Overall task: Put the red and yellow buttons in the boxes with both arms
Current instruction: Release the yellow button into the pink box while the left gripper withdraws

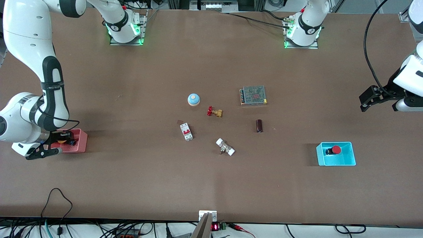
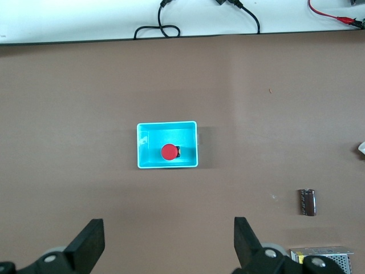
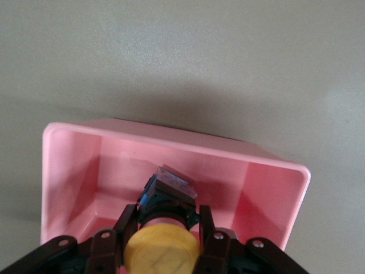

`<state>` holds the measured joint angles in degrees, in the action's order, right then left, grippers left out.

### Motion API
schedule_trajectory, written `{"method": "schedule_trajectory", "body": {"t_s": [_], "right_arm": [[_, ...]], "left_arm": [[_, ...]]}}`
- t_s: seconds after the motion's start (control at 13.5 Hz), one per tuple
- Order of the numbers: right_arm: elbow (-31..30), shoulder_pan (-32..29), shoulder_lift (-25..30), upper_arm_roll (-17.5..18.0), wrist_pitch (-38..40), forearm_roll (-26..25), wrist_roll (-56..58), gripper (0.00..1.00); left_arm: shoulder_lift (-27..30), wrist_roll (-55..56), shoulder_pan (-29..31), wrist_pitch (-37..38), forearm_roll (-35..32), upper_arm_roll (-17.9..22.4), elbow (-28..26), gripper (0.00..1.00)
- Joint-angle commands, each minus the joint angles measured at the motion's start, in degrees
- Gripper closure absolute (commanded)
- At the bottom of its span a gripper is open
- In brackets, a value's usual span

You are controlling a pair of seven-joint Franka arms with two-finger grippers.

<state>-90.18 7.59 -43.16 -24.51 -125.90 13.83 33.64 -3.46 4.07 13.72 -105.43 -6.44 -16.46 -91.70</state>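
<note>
Brown table (image 1: 132, 185) is spanned by both arms. Right gripper (image 1: 62, 141) is set down into the pink box (image 1: 81, 142) at the right arm's end, its fingers (image 3: 214, 242) pinched on the yellow button (image 3: 162, 251), whose black base seems just clear of the box floor, though the wrist view leaves this unsure. Left gripper (image 1: 371, 99) is held high over bare table at the left arm's end, fingers (image 2: 91, 242) spread wide with nothing between them. Cyan box (image 1: 343, 160) is seen nearer the front camera than that gripper, and the red button (image 1: 335, 149) lies inside it. Grey power supply (image 1: 253, 95), blue disc (image 1: 194, 99), breaker (image 1: 186, 131) and red-handled valve (image 1: 214, 112) are scattered mid-table.
</note>
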Motion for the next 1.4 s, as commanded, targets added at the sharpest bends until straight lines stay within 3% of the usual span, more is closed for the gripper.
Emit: {"method": "schedule_trajectory", "body": {"t_s": [0.0, 0.07, 0.15, 0.22, 0.3, 0.59, 0.74, 0.96, 1.33], "right_arm": [[0.1, -0.8, -0.5, 0.7, -1.1, 1.3, 1.4, 0.6], [0.1, -0.8, -0.5, 0.7, -1.4, 1.3, 1.4, 0.6], [0.1, -0.8, -0.6, 0.7, -1.4, 1.3, 1.4, 0.5], [0.1, -0.8, -0.9, 0.7, -1.4, 1.5, 1.3, 0.31], [0.1, -0.7, -0.8, 0.7, -1.4, 1.5, 1.3, 0.0], [0.3, -0.6, 0.2, 0.7, -1.0, 1.5, 1.3, 0.0], [0.3, -0.2, 3.1, 0.7, -0.1, 1.5, 0.9, 0.0], [0.6, 1.0, 10.4, 0.7, 7.5, 2.4, 0.2, 0.0], [0.7, 3.7, 18.8, 0.8, 18.4, 2.3, -12.6, 0.0]], "left_arm": [[3.2, -1.8, -8.7, 2.0, 2.6, 9.6, -0.7, 0.0], [3.8, -2.0, -10.3, 2.6, 2.7, 10.7, -0.8, 0.0], [4.3, -2.1, -11.2, 3.9, 2.7, 11.2, -0.8, 0.0], [5.1, -2.1, -11.7, 4.4, 2.7, 11.4, -0.8, 0.0], [6.0, -2.5, -12.3, 5.1, 2.7, 12.3, -0.9, 0.0], [7.4, -5.9, -16.3, 8.0, 4.2, 17.6, -1.6, 0.0], [7.3, -5.9, -16.2, 7.8, 4.5, 17.6, -1.6, 0.0], [6.8, -6.2, -15.1, 7.3, 9.5, 17.8, -2.0, 0.0], [6.6, -5.3, -15.5, 10.5, 5.0, 16.2, -1.8, 0.0]]}}
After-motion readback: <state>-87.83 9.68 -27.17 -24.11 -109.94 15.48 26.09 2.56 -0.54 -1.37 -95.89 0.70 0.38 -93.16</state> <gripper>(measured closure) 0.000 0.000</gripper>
